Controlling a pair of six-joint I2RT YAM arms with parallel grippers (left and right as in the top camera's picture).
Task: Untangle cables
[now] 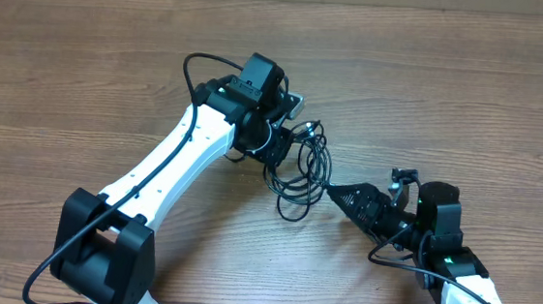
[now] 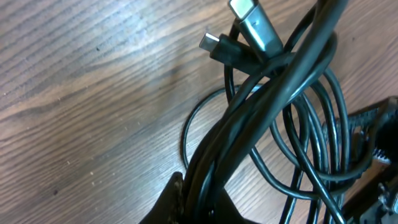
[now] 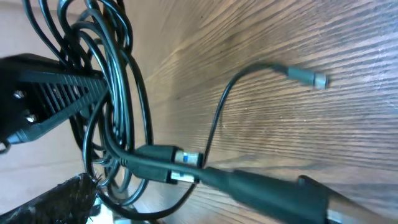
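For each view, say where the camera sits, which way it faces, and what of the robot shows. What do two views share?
Overhead: above the brown wooden table, looking down; white left arm, right arm and the tangled thin black cables show.
Left wrist: close above the cables; own dark finger at bottom.
Right wrist: low beside the cables; the left hand's ribbed black finger at left.
All three share the cables.

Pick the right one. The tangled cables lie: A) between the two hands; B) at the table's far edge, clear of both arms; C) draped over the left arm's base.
A: the overhead view shows the cables bunched above the table between the left hand and the right hand.
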